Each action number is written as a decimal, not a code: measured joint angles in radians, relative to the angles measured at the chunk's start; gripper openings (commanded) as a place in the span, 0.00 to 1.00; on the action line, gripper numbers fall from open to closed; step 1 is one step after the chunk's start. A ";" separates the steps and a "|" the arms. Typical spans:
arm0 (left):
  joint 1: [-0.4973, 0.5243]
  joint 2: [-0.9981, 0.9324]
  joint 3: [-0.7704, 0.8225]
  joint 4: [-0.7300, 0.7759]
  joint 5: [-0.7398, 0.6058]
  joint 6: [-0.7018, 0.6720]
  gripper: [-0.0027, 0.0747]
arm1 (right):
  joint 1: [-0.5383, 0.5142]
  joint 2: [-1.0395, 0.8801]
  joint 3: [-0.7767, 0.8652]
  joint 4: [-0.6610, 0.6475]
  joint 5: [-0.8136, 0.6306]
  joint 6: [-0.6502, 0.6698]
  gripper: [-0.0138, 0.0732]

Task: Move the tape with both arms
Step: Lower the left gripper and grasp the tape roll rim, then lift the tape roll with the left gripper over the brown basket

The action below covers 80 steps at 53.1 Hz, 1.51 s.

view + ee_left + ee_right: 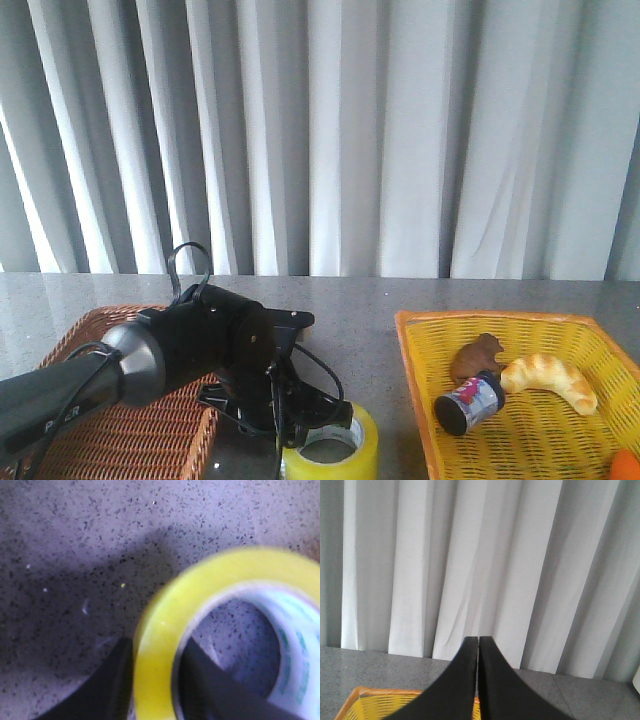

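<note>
Yellow translucent packing tape roll (210, 630) lies flat on the speckled grey worktop (75, 540) between the wicker basket (120, 440) and yellow basket (560, 440). Left fingers (112, 680) straddle its wall, one inside the core, gripping for a lift. Right fingers (470, 680) are pressed together, holding nothing, probably awaiting the handover.

My left arm (150, 365) reaches in low from the left and bends down over the table, cables looping off its wrist. My left gripper (152, 680) points downward; its two black fingers (110, 690) stand on either side of the tape's (165, 645) wall, one outside, one inside the ring, pressed against it. My right gripper (478, 680) is raised and level, its two black fingers pressed flat together with nothing between them.
</note>
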 measured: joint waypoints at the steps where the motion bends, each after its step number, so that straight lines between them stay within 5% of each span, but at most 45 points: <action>1: 0.000 0.000 0.000 0.003 0.001 -0.001 0.09 | 0.000 0.000 0.000 0.000 0.000 0.000 0.15; 25: 0.000 -0.001 -0.021 0.003 0.012 -0.001 0.02 | 0.000 0.000 0.000 0.000 0.000 0.000 0.15; 52: 0.000 -0.038 -0.405 0.007 0.190 0.071 0.03 | 0.000 0.000 0.000 0.000 0.000 0.000 0.15; 68: 0.021 -0.063 -0.456 0.321 0.375 -0.056 0.03 | 0.000 0.000 0.000 0.000 0.000 0.000 0.15; 80: 0.103 -0.133 -0.446 0.364 0.379 -0.095 0.03 | 0.000 0.000 0.000 0.000 0.000 0.000 0.15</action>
